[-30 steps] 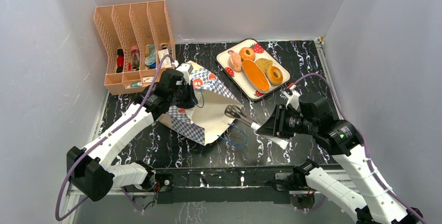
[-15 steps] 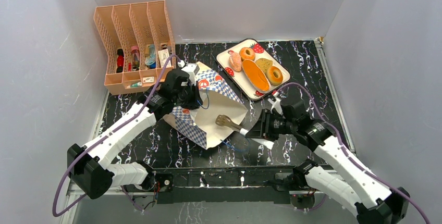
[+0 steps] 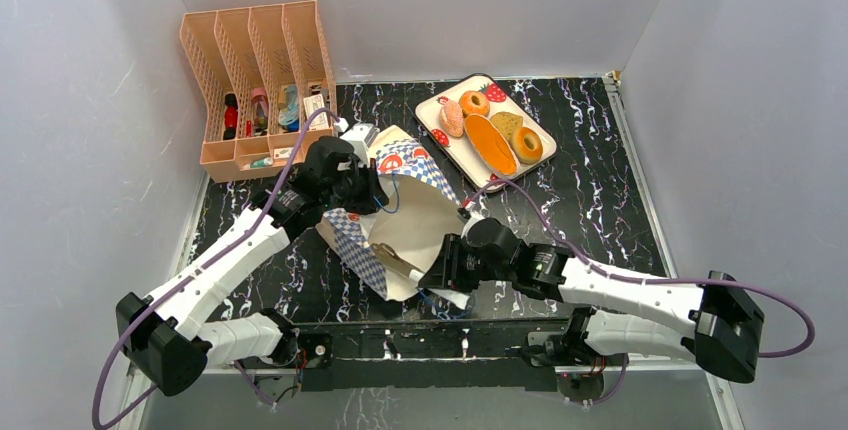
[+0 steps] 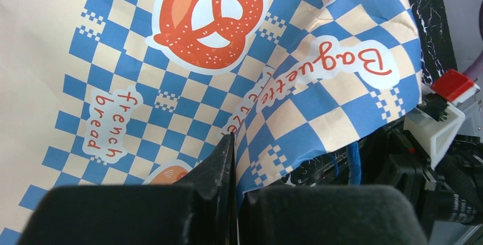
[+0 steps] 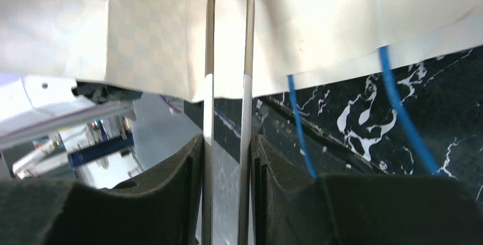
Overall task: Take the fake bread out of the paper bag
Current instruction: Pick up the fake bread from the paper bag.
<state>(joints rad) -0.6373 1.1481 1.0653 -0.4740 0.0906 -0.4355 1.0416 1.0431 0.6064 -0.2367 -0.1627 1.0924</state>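
The left tool [image 4: 232, 162] is closed on a fold of the paper bag [image 3: 415, 218], pinching its chequered band and holding the bag tilted up off the table [image 3: 590, 165] at centre frame. The right tool [image 3: 441, 268] is clamped on a pair of metal tongs [image 3: 397, 255], whose tips reach well inside the open bag. All the fake bread [image 3: 490, 140] that can be seen sits on the strawberry tray [image 3: 430, 122] in the upper middle. Whether any piece remains inside the bag cannot be told. The main risk is the thin tong tips catching or tearing the paper, or snagging the blue cord handle [image 5: 297, 125] just beside the tongs. A hard push could also drag the paper out of the left pinch and collapse the opening.
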